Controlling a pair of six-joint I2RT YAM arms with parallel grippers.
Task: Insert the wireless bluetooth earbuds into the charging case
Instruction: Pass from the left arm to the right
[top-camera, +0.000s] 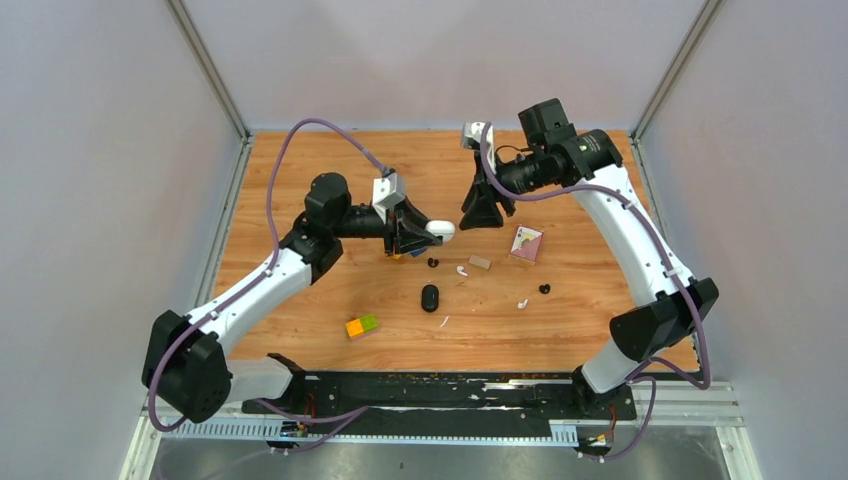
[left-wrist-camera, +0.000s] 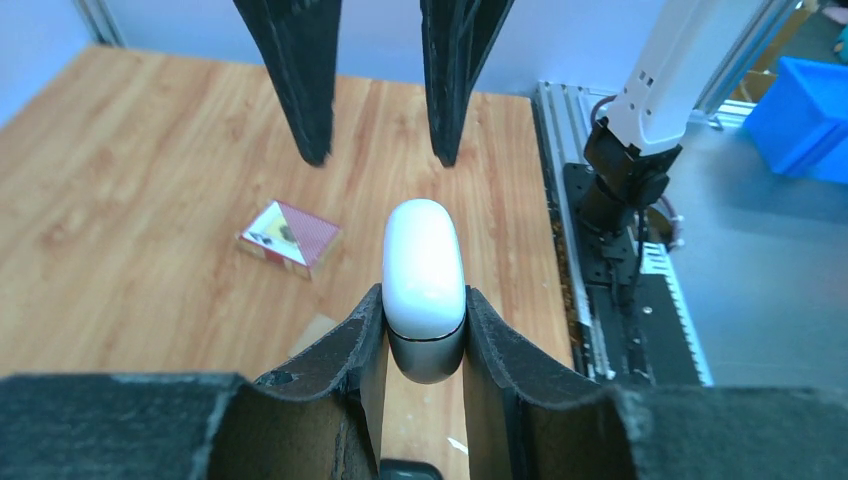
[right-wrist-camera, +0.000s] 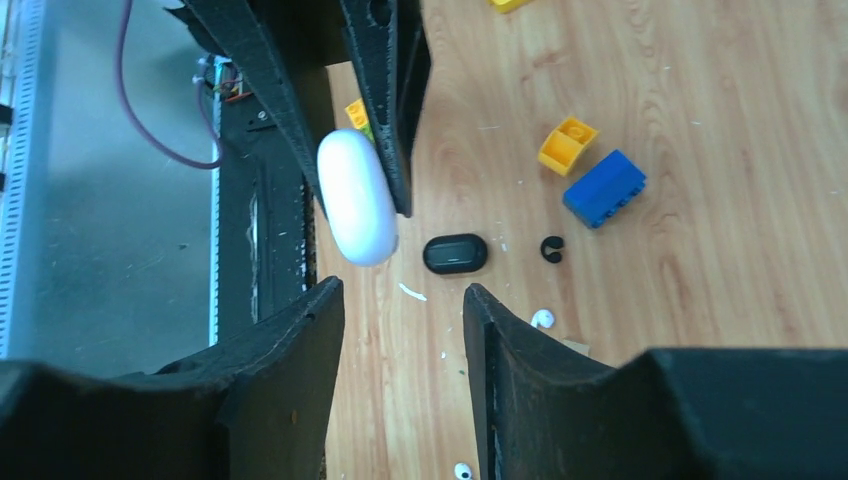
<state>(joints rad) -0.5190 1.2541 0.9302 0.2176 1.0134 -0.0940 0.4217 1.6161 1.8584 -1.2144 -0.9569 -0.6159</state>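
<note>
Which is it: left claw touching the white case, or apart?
Touching. The left wrist view shows the left claw pressed against both sides of the white case.

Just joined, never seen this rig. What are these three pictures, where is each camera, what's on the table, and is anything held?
These are two robot arms bolted at the near edge of a wooden table. The overhead view looks down from behind them. The other two views come from a camera on each wrist, looking along that arm's own fingers.

The left gripper is clamped on a white charging case, above the table. The right gripper faces it, open and empty.

On the table lie a black case, two white earbuds, two black earbuds, a card box, a wooden block, a green-and-orange block, a yellow block and a blue block.
</note>
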